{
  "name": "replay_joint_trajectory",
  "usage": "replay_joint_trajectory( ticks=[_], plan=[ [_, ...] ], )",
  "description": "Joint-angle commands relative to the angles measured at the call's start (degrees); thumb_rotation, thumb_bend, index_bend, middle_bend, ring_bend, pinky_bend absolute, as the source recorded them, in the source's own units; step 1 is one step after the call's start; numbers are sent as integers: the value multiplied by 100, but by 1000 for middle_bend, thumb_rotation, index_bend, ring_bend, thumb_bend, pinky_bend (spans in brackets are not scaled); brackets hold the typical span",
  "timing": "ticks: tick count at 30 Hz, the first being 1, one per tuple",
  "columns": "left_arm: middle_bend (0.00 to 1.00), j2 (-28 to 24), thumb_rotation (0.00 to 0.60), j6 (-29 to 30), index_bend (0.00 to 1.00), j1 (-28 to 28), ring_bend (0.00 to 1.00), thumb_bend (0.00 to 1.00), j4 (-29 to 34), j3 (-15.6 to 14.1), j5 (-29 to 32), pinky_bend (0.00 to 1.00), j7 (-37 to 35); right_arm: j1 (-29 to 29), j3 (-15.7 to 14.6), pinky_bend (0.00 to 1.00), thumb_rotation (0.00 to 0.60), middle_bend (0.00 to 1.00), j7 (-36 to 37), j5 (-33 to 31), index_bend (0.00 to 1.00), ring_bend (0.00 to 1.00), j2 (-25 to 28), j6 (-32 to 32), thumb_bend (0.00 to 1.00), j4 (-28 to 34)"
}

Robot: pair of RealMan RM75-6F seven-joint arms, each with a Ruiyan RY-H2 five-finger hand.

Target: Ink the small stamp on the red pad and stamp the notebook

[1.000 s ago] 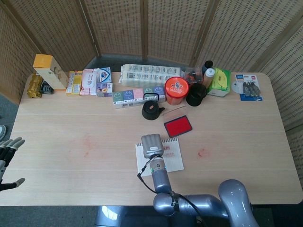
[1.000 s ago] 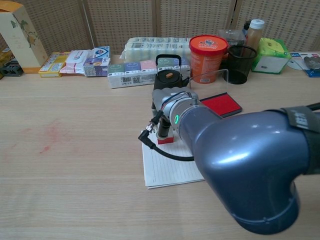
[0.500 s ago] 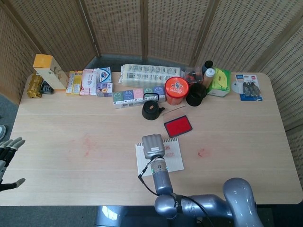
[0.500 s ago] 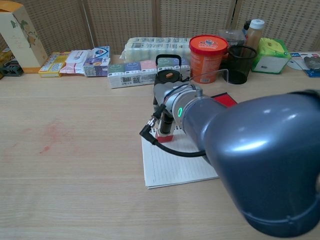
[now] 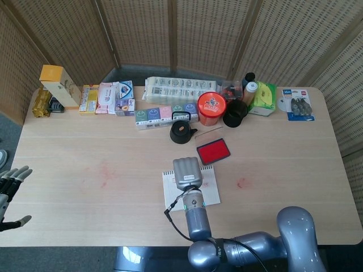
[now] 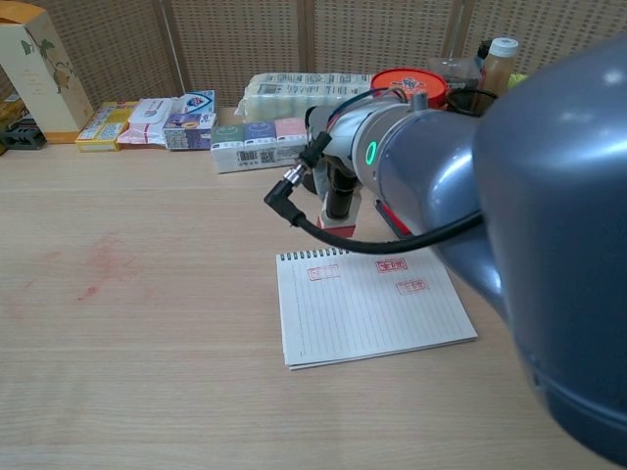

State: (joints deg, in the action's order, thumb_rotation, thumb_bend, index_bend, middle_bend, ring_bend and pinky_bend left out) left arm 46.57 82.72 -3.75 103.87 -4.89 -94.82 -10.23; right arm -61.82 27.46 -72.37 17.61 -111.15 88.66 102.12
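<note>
Right hand (image 5: pixel 186 172) at centre of head view, gripping small stamp (image 6: pixel 339 211) above notebook (image 6: pixel 367 305), red prints on page. Red pad (image 5: pixel 213 151) just upper right. Left hand (image 5: pixel 11 190) at lower-left edge, fingers spread, holding nothing.

Right arm is extended forward over surface (image 5: pixel 85 170), filling right side of chest view. Right robot hand (image 5: pixel 186 173) is seen from behind, grip hidden. Left robot hand (image 5: pixel 11 190) is held off left edge, fingers spread, empty.
</note>
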Motion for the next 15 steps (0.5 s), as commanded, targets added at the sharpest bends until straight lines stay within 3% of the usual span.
replay_joint_trajectory(
  ticks=[1,15],
  plan=[
    [0,5,600,2,0,2,0,1,10,-5,-9,3,19,42,-142,1000,600,946,19,-30,630,1000,-2,64,477,35],
    [0,3,600,-3,0,-4,0,0,-7,4,30,3,-2,65,-419,1000,600,946,279,-88,631,1000,-408,-243,477,-567]
  ],
)
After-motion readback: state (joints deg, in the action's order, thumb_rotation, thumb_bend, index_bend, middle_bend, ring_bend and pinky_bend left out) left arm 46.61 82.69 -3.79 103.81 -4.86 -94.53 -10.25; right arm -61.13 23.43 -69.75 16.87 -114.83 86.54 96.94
